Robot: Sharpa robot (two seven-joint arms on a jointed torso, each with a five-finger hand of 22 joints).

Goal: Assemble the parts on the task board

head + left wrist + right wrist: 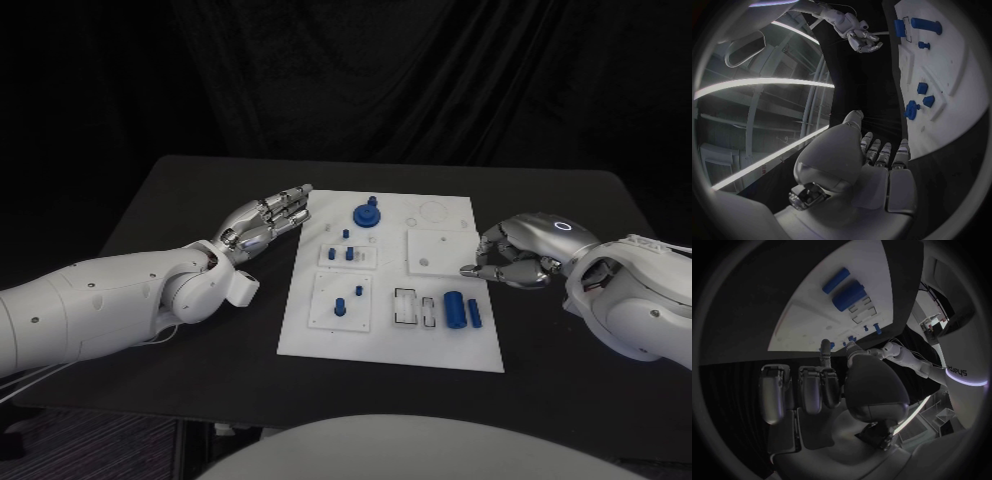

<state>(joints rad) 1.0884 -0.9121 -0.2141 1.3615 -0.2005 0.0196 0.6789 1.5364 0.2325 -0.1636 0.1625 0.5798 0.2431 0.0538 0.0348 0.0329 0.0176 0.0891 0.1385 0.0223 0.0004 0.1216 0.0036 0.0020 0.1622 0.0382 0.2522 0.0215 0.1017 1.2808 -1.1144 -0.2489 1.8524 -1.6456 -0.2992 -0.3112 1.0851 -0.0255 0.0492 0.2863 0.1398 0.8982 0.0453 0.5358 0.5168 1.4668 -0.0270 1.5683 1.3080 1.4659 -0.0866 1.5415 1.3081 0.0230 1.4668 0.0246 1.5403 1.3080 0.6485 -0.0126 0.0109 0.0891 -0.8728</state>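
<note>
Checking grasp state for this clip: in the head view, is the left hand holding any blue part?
No. The left hand lies flat with fingers extended at the task board's left edge, holding nothing.

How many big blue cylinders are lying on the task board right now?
2. Both lie side by side in the near right section of the task board: a thicker cylinder and a thinner cylinder to its right. Smaller blue parts stand elsewhere.

The robot's left arm reached in low, its left hand (pixel 267 222) stretched flat with fingers straight, close together and holding nothing. Well apart from it, the right hand (pixel 519 252) sat knuckles up, fingers curled inward beneath the palm, with nothing visible in their grasp.
</note>
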